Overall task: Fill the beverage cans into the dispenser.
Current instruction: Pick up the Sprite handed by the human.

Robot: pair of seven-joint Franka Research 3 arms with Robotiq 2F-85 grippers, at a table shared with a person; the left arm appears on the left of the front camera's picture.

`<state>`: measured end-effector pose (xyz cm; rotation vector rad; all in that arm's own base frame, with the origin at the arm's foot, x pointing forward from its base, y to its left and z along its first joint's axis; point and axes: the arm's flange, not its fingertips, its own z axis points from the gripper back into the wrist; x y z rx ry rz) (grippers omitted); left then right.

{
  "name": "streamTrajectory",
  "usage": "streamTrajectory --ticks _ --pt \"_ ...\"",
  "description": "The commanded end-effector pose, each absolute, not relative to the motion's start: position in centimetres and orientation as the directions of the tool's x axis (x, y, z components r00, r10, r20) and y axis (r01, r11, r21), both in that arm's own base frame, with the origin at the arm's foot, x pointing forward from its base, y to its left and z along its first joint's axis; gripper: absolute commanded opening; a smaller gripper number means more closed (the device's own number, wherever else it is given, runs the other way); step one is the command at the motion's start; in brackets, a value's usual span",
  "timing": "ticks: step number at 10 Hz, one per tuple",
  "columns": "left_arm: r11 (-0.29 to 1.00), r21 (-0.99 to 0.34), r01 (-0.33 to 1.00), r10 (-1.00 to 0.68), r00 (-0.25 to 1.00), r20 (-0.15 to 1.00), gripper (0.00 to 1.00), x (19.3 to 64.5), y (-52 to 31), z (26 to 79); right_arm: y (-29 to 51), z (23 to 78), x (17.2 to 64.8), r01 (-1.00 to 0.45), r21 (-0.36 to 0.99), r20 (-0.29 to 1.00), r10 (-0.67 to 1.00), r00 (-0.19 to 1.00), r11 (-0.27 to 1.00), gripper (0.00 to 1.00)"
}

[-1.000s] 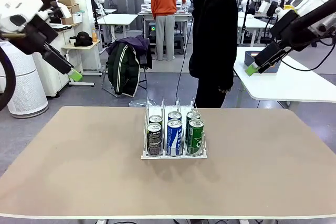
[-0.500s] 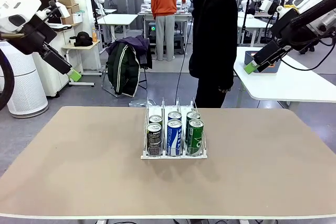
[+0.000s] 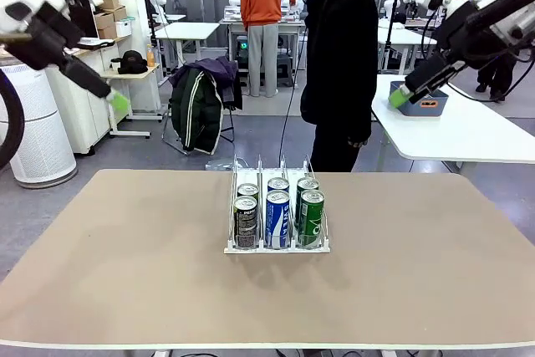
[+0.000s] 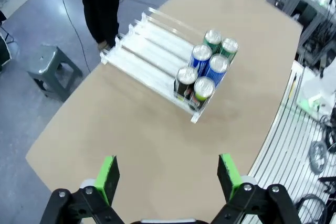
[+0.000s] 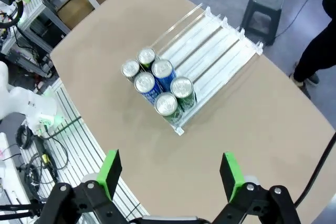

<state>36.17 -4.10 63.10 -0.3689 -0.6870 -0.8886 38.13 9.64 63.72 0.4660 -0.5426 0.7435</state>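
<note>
Frankly, lettering on the cans [image 3: 277,216] is illegible.

Bright, even overhead light. Soft, faint shadow under rack [image 3: 276,247] on surface [image 3: 125,273]. Left arm [image 3: 52,33] motion-blurred at 10 o'clock, front view. Wrist views bend at edges; can tops [image 4: 212,37] glint.

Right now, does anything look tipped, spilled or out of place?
Nothing stands out. The six beverage cans stand upright, two per lane, at the near end of the dispenser. The left gripper and right gripper hang open high above the table.
</note>
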Motion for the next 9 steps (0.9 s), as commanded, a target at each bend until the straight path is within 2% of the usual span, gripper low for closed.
streamTrajectory --ticks 1,3,6,8,9 --pt "0.551 -0.069 0.832 -0.539 0.418 0.731 1.0 35.5 -3.2 65.8 9.5 66.6 38.6 -0.752 0.218 0.672 0.463 0.578 0.622 1.0" --pt "0.576 0.022 0.817 -0.551 0.368 0.749 1.0 34.1 -2.9 68.6 10.0 69.5 37.3 -0.772 0.15 0.72 0.466 0.514 0.618 1.0" --pt "0.63 0.161 0.76 -0.569 0.31 0.761 1.0 31.9 -2.9 71.7 10.1 72.5 36.7 -0.764 0.144 0.753 0.432 0.497 0.629 1.0" --pt "0.637 0.206 0.743 -0.583 0.29 0.759 1.0 31.1 -3.5 71.7 9.7 72.4 36.3 -0.762 0.132 0.763 0.426 0.486 0.634 1.0" --pt "0.706 0.252 0.662 -0.575 0.329 0.749 1.0 31.4 -4.1 70.7 10.2 71.4 36.2 -0.76 0.112 0.744 0.453 0.491 0.641 1.0"
